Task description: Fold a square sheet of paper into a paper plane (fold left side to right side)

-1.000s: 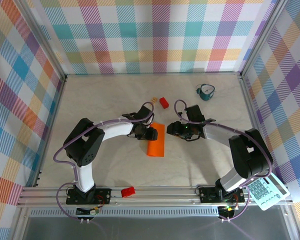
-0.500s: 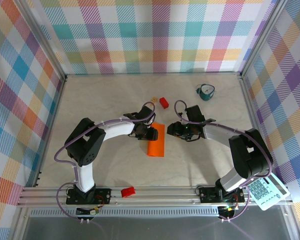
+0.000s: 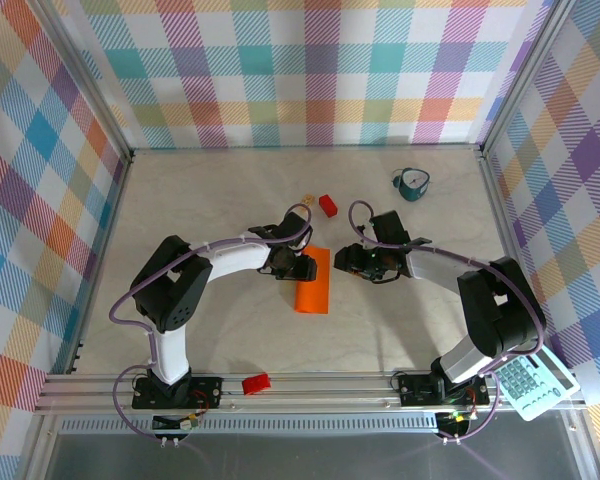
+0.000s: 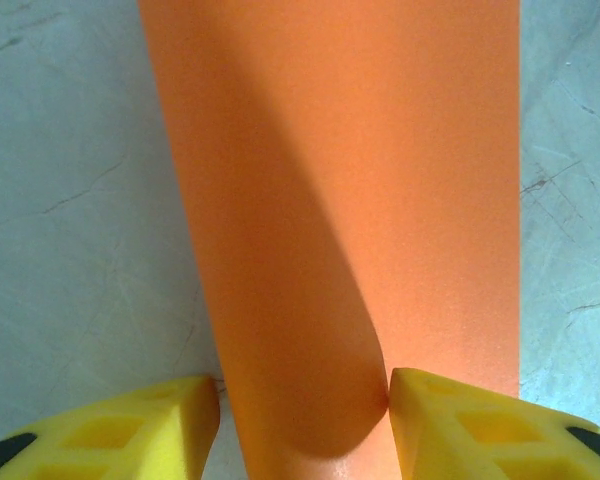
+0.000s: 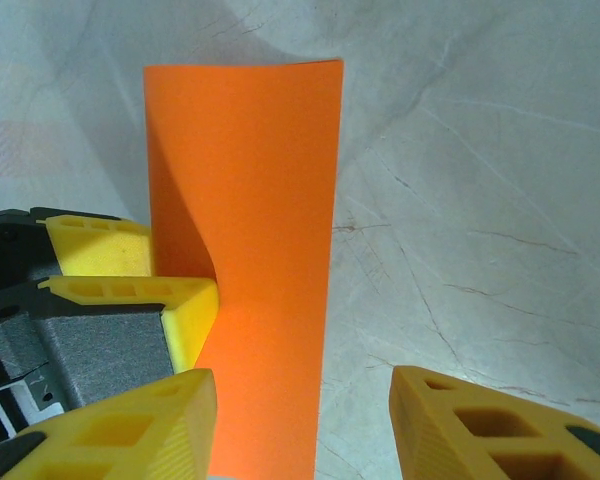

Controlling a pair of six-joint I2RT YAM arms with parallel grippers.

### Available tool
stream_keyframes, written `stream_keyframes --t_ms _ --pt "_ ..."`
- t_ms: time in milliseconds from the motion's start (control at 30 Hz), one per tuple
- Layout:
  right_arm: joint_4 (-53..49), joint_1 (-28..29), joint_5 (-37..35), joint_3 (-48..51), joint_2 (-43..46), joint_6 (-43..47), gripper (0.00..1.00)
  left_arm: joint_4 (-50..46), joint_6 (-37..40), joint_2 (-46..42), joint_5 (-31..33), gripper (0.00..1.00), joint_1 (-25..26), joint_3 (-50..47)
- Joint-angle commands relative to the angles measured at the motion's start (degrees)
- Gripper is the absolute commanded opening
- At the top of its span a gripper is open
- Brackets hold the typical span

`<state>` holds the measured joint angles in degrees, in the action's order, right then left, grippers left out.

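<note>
Pale marbled tabletop (image 3: 210,200), checked walls (image 3: 310,70) all round, and both arms meet at the middle. Left gripper (image 4: 305,400) sits with its yellow jaws about half apart, straddling the rounded fold of the square sheet of paper (image 4: 360,180). The curl touches one finger, but whether it's actually being squeezed I cannot tell. Right gripper (image 5: 302,410) hovers facing it, jaws well apart, holding nothing, one finger over the orange and the other over bare table. The paper lies doubled into a tall narrow strip between the two grippers, mid-table. Beyond it sits a small red block (image 3: 327,205) with a tiny tan block (image 3: 307,196) near it. A teal object (image 3: 413,183) stands well off to the right.
</note>
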<state>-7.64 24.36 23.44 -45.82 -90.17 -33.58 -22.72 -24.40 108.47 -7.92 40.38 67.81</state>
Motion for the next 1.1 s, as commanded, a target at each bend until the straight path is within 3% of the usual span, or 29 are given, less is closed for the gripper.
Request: stream_keyframes --t_ms 0,700,1067 --pt "0.62 -0.01 1.38 0.65 0.27 0.62 0.49 -1.74 0.06 4.81 0.67 0.51 0.7 -0.67" --pt "3.73 0.24 4.82 0.83 -1.95 -1.06 0.47 -2.35 -0.07 4.51 1.78 0.5 0.84 -1.1" --pt "8.78 3.29 8.9 -3.02 -10.26 -4.01 0.1 -2.59 -0.04 4.56 2.2 0.5 0.84 -1.1"
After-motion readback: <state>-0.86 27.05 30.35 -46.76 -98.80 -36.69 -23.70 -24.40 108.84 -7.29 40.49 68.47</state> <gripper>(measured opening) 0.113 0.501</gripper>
